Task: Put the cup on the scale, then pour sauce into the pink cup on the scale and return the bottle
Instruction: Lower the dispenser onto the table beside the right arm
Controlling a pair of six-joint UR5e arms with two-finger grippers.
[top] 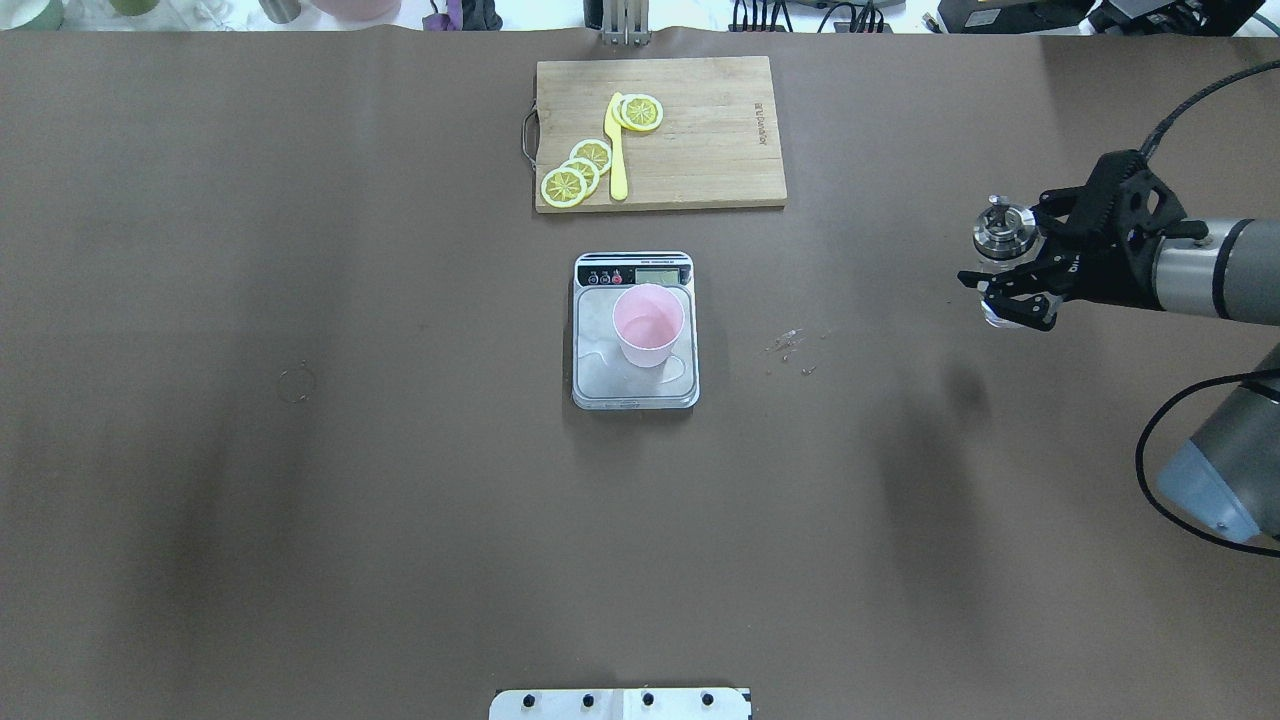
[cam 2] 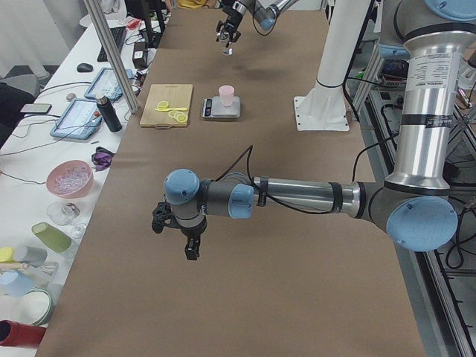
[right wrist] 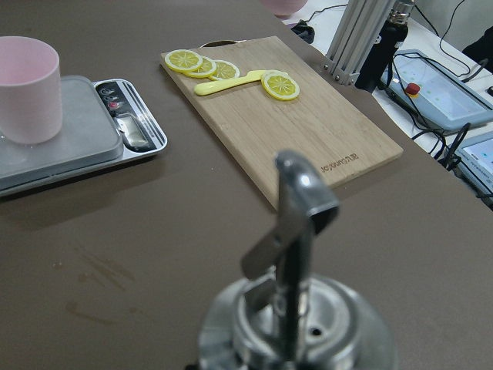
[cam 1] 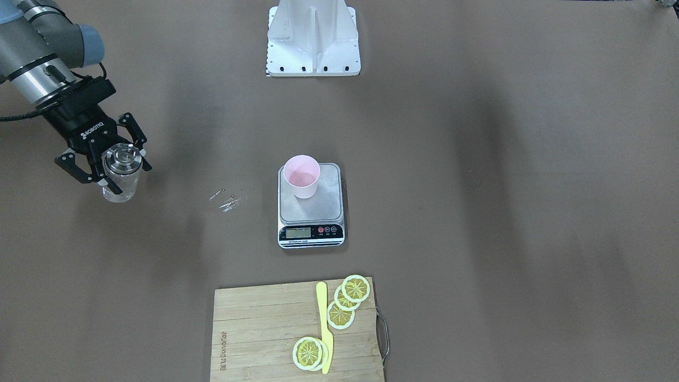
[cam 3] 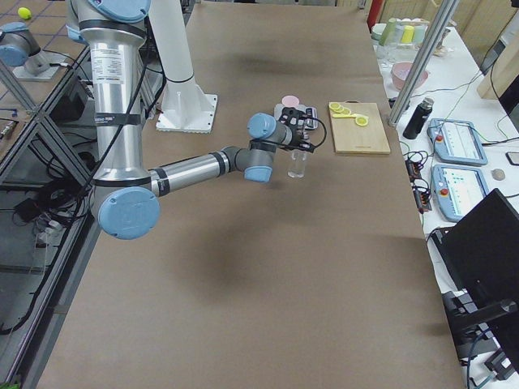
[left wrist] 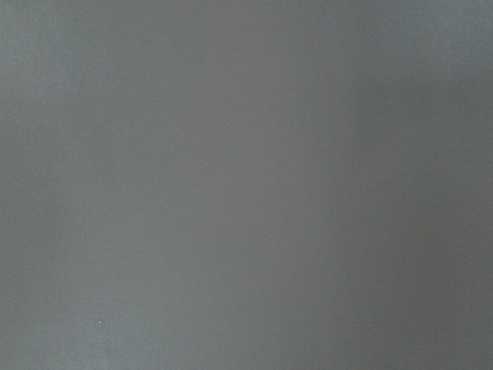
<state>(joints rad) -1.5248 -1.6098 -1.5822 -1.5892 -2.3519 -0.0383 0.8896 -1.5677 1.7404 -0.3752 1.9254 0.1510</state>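
The pale pink cup (cam 1: 301,176) stands upright on the steel platform of the scale (cam 1: 313,212), towards its back left corner; it also shows in the overhead view (top: 648,325) and the right wrist view (right wrist: 27,89). My right gripper (cam 1: 123,178) is shut on the clear glass bottle (cam 1: 121,188) with the silver pourer cap (top: 1002,228), held above the table far to the scale's side. The sauce level inside is too faint to tell. My left gripper (cam 2: 190,238) hovers over bare table in the exterior left view only; I cannot tell whether it is open or shut.
A few spilled drops (cam 1: 228,201) lie on the table between bottle and scale. A wooden cutting board (cam 1: 254,329) with lemon slices (cam 1: 347,300) and a yellow knife (cam 1: 324,329) lies in front of the scale. The white robot base (cam 1: 313,40) stands behind the scale.
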